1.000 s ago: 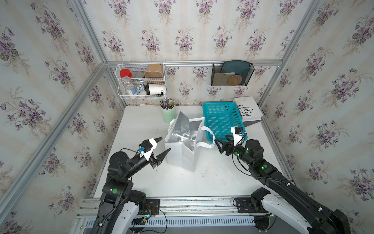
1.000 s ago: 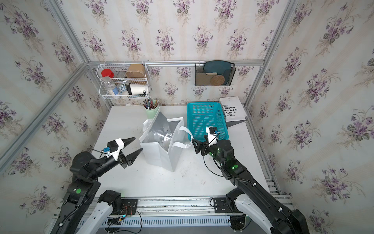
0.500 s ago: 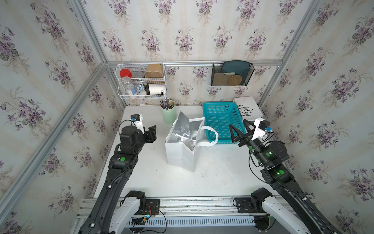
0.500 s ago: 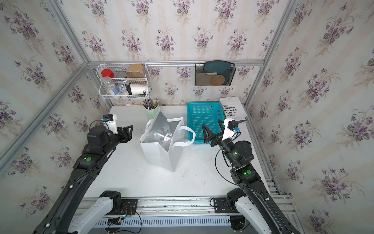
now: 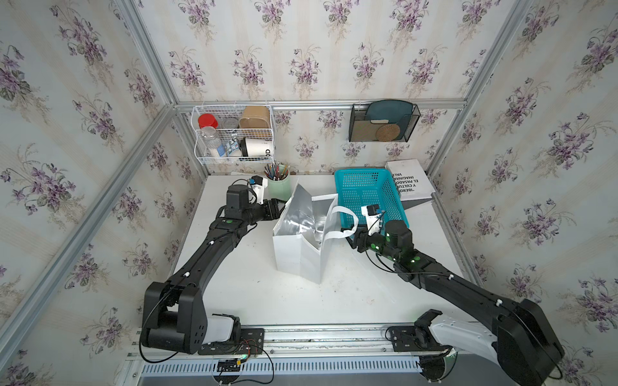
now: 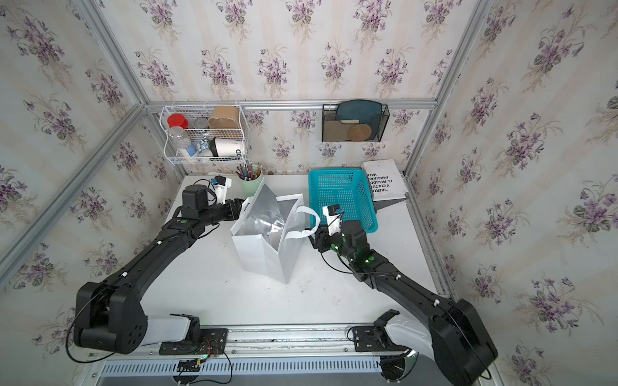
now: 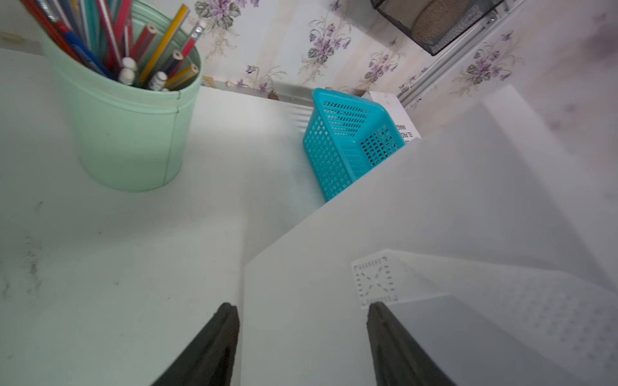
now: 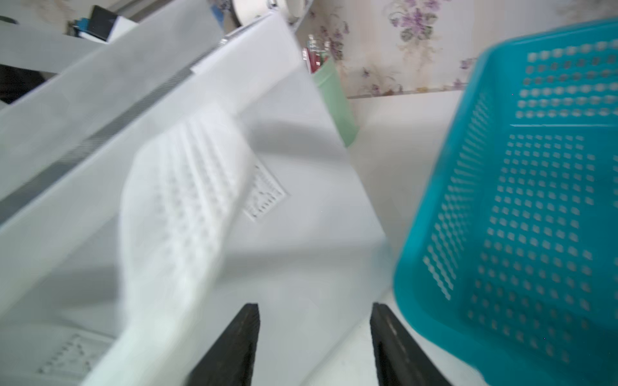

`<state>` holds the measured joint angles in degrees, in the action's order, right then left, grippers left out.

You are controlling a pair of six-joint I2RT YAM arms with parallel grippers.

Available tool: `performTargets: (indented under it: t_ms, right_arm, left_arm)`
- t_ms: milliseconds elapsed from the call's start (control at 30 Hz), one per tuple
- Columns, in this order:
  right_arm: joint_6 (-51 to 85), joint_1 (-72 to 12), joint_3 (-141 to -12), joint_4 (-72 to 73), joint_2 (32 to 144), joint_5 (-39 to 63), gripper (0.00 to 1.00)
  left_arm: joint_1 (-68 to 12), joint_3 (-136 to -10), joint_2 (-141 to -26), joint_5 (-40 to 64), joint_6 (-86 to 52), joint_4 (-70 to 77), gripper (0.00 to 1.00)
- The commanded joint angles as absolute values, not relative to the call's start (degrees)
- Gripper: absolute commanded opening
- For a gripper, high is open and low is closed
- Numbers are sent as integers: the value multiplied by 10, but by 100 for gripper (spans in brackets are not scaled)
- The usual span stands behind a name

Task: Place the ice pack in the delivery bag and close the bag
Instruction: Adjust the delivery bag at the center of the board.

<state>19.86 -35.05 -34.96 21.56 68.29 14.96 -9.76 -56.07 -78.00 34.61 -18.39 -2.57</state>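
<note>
— Near the centre of both top views, what stands there?
— The delivery bag (image 5: 301, 254) (image 6: 261, 257), upright on the white table (image 5: 250, 300). Its mouth gapes and the silver lining shows. The turquoise basket (image 5: 368, 195) sits just to its right in the frame, and the mint cup of pencils (image 5: 279, 188) just above its upper left corner.
— And the left gripper (image 7: 301, 304)?
— At the bag's upper left edge. In the left wrist view its jaws stand spread. One finger is over bare table and the other across the bag's white wall, with the wall's edge between them.
— The right gripper (image 8: 314, 305)?
— At the bag's right side, by the loop handle (image 5: 336, 234). Its jaws stand apart too, though that wrist view is blurred, and I cannot tell whether they touch the bag. The handle strip passes beside them, not between.
</note>
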Motion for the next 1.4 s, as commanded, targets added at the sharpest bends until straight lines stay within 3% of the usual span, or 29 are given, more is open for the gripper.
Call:
performTargets:
  t_ms: [0, 433, 767, 1233, 1367]
  right_arm:
    - [216, -379, -383, 347, 742, 180, 59]
    - [249, -410, -446, 399, 860, 201, 61]
    - [251, -421, -428, 446, 856, 211, 63]
    - [251, -421, -388, 507, 838, 231, 73]
    - [222, -418, -372, 494, 802, 232, 76]
  left_arm:
    - [-105, -557, -772, 404, -194, 27, 66]
    - [-177, -512, -765, 370, -227, 50, 66]
    - [-225, -525, -772, 337, -247, 38, 66]
    - [-197, -564, -699, 342, -219, -138, 68]
    - [-194, -611, -667, 238, -181, -246, 68]
